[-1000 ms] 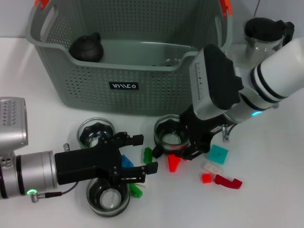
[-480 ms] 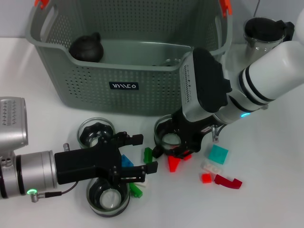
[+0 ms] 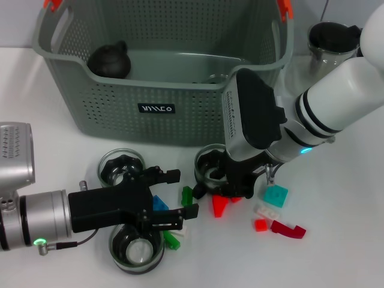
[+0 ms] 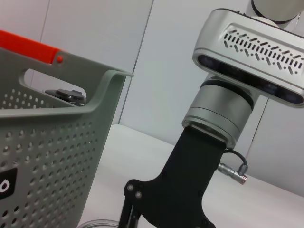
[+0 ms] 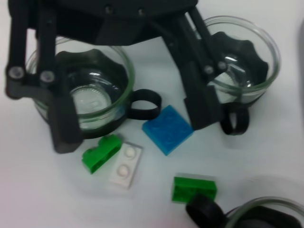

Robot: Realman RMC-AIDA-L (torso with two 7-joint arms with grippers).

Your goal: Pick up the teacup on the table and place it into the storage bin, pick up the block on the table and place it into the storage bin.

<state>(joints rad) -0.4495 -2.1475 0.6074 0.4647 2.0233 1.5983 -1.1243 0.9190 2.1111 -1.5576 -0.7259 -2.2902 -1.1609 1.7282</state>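
Note:
The grey-green storage bin (image 3: 162, 114) stands at the back, with a black teapot (image 3: 110, 60) inside it. A glass teacup (image 3: 207, 167) sits just in front of the bin, and my right gripper (image 3: 224, 182) hangs low over its right side, hiding part of it. Two more teacups (image 3: 120, 165) (image 3: 137, 249) flank my left gripper (image 3: 176, 194), which is open and low over the table. A blue block (image 5: 167, 129) lies on the table below its fingers (image 5: 199, 99). Green (image 3: 187, 195), red (image 3: 219, 205) and teal (image 3: 276, 195) blocks lie nearby.
A glass pitcher (image 3: 330, 39) with a black lid stands at the back right. White (image 3: 264, 211), small red (image 3: 260, 225) and dark red (image 3: 288, 229) pieces lie at the front right. The bin's wall (image 4: 47, 161) rises close beside the right arm's wrist (image 4: 218, 114).
My right arm has swung left and lower, bringing its gripper over the teacup in front of the bin. The left arm and the blocks have not moved.

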